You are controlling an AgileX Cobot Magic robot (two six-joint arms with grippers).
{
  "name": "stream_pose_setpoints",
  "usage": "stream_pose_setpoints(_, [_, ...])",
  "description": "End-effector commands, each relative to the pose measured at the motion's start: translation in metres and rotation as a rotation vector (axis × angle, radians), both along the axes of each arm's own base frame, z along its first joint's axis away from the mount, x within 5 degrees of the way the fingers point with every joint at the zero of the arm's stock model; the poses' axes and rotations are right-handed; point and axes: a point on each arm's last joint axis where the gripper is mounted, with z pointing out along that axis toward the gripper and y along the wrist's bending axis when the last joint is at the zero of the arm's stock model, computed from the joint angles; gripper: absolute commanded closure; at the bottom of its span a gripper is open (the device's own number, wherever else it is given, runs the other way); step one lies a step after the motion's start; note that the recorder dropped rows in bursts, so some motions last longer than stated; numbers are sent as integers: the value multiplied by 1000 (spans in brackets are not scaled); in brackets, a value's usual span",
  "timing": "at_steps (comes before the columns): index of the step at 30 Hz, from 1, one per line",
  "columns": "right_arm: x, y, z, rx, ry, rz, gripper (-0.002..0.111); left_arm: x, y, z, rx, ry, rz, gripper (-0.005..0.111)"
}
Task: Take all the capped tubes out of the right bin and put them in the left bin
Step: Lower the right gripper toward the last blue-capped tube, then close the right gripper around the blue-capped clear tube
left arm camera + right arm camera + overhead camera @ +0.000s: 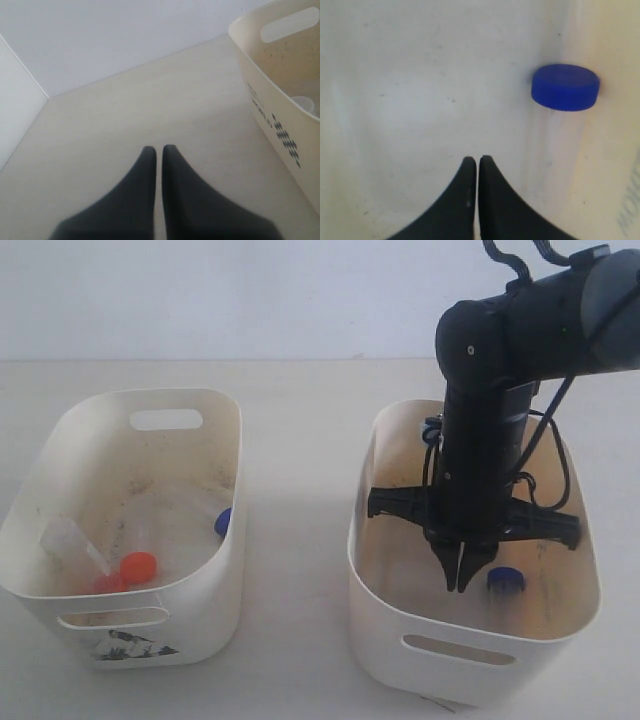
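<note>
The right bin (372, 570) holds one capped tube with a blue cap (505, 580), lying on its floor. My right gripper (462, 578) reaches down inside this bin, shut and empty, its tips just left of that cap. In the right wrist view the shut right gripper (478, 159) hovers over the bin floor, apart from the blue-capped tube (565, 87). The left bin (225, 570) contains two orange-capped tubes (138, 566) and a blue cap (222, 522) against its right wall. My left gripper (159, 149) is shut over bare table beside the left bin (270, 100).
The two bins stand side by side on a pale table (300, 440), with a gap between them. The right arm's black body (480, 460) fills much of the right bin's opening. A white wall (100, 35) runs behind the table.
</note>
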Motion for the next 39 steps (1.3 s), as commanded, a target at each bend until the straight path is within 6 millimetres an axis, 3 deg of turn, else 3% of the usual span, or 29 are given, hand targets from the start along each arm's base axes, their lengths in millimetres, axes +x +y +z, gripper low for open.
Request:
stream_pose_setpoints(1, [-3,-2,-1,-13,24,42,107,0,0,1,-11,-6,-3,102])
stream_pose_setpoints(13, [-4,0,-1,30,31,135,104,0,0,1,-11,-6,-3,102])
stream_pose_setpoints(16, [-4,1,-1,39,30,162,84,0,0,1,-11,-6,-3,102])
stream_pose_setpoints(18, [-4,1,-1,40,30,155,61,0,0,1,-11,-6,-3,102])
stream_pose_setpoints(19, [-4,1,-1,40,34,148,38,0,0,1,-11,-6,-3,102])
stream_pose_setpoints(21, [-6,1,-1,36,55,147,23,0,0,1,-11,-6,-3,102])
stream_pose_setpoints(26, [-11,-3,0,-9,112,99,25,0,0,1,-11,-6,-3,102])
stream_pose_setpoints(35, [-6,-15,0,-155,67,51,25,0,0,1,-11,-6,-3,102])
stream_pose_setpoints(39, [-5,-17,-12,-202,104,59,25,0,0,1,-11,-6,-3,102])
